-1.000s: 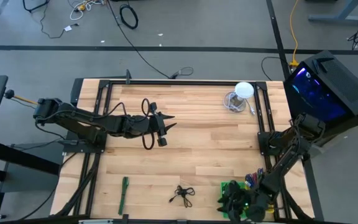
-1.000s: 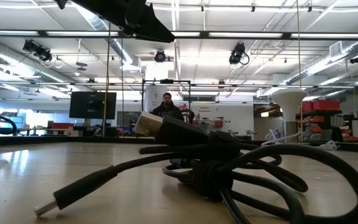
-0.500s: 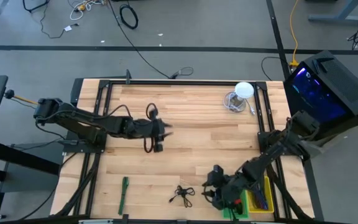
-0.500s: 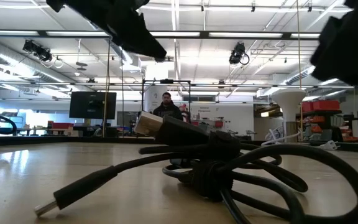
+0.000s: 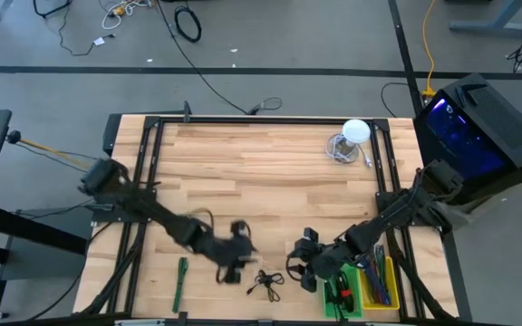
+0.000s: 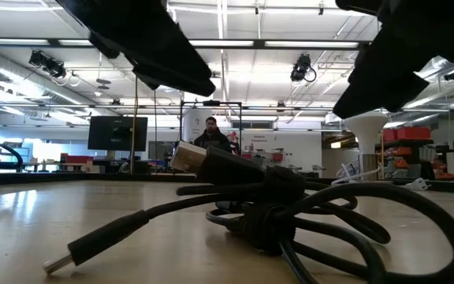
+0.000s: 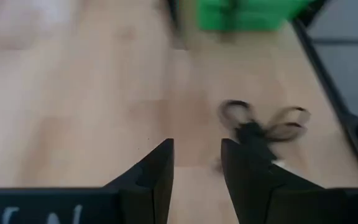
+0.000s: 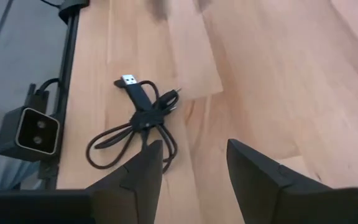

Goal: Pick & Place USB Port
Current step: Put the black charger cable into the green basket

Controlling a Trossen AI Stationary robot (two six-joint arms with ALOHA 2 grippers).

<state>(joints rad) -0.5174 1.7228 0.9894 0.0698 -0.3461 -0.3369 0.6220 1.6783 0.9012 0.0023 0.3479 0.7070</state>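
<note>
A: Where does the USB cable [image 5: 265, 282] lie?

B: It lies coiled on the wooden worktop [image 5: 270, 181], close to the front edge, about midway along it. In the low view the cable [image 6: 266, 209] fills the foreground, its plug lifted off the wood. In the right wrist view the plug end of the cable [image 8: 138, 115] is plain to see, with the loops bundled around the middle.

A: And the end effectors?

B: The left end effector [image 5: 236, 263] hangs just beside the cable, on its left. Its fingers [image 7: 157, 174] stand apart with nothing between them, so it is released. The cable [image 7: 260, 127] shows ahead of them, blurred. The right end effector [image 5: 304, 267] hovers on the cable's other side, a little farther off. Its fingers [image 8: 145, 168] are spread and empty as well.

A: So the cable sits between the two?

B: Yes, and neither touches it.

A: What else is on the worktop?

B: A green bin [image 5: 343, 294] stands at the front right corner, with a yellow bin [image 5: 381, 282] touching it. A thin green bundle [image 5: 180, 281] lies at the front left. A white lamp [image 5: 355, 131] stands at the far right.

A: Anything beyond?

B: A person [image 6: 212, 136] shows in the room behind, in the low view.
</note>
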